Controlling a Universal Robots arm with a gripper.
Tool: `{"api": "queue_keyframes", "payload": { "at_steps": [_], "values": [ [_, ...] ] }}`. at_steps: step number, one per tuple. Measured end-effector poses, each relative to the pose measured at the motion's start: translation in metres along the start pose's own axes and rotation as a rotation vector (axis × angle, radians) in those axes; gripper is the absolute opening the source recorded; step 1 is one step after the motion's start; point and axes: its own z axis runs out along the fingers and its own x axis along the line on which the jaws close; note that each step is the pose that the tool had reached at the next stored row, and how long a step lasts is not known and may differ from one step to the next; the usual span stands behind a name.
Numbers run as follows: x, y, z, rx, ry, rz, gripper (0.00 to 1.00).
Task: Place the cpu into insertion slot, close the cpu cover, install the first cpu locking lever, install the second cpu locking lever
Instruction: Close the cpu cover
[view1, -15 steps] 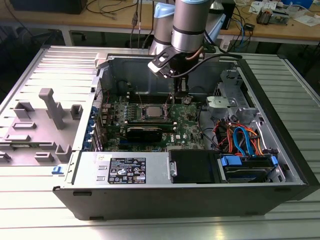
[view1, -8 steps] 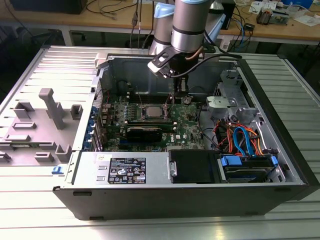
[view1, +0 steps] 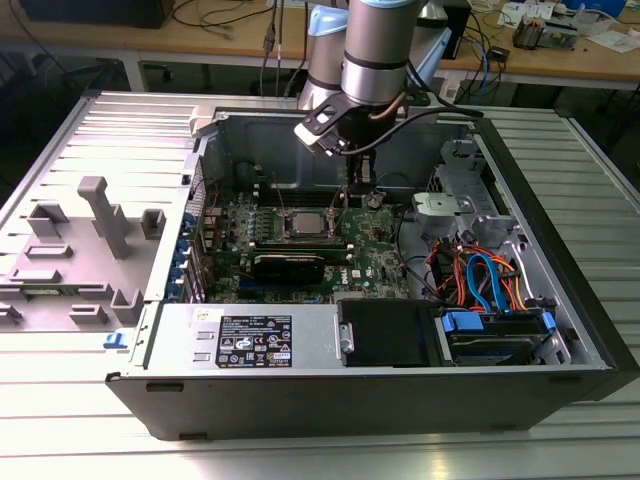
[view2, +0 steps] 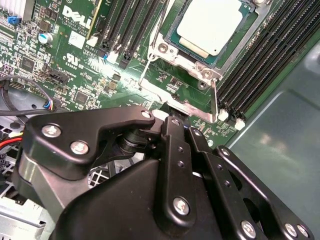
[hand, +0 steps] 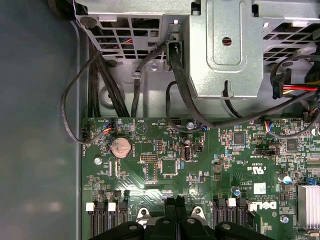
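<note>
The cpu, a square chip with a dull silver top, lies flat in the insertion slot on the green board; the exterior view shows the cpu in mid-board. The silver cpu cover lies down around it as a frame. One thin wire lever stands raised at one end of the socket, another lever at the opposite end. My gripper is shut, its tips just off the socket's near edge, between the two levers. It hangs over the board beside the socket in the exterior view and shows in the first wrist view.
Long black memory slots flank the socket on both sides. A grey drive cage with black cables stands beyond the board's edge. The case wall is close by. A metal panel and drive bays fill the case's front.
</note>
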Motion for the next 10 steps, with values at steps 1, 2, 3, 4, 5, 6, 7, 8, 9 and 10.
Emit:
{"api": "queue_keyframes", "payload": {
  "at_steps": [1,2,3,4,5,6,7,8,9,10],
  "values": [
    [0.0,-0.0004,0.0,0.0001,-0.0001,0.0,0.11],
    [0.0,-0.001,0.0,0.0001,-0.0001,0.0,0.11],
    [0.0,-0.0011,0.0,0.0001,-0.0001,0.0,0.11],
    [0.0,-0.0013,0.0,0.0,-0.0001,0.0,0.11],
    [0.0,-0.0015,0.0,0.0001,0.0,0.0,0.11],
    [0.0,-0.0017,0.0,0.0001,0.0,0.0,0.11],
    [0.0,-0.0018,0.0,0.0001,0.0,0.0,0.11],
    [0.0,-0.0019,0.0,0.0001,0.0,0.0,0.11],
    [0.0,-0.0022,0.0,0.0002,-0.0001,0.0,0.11],
    [0.0,-0.0025,0.0,0.0003,-0.0001,0.0,0.11]
  ]
}}
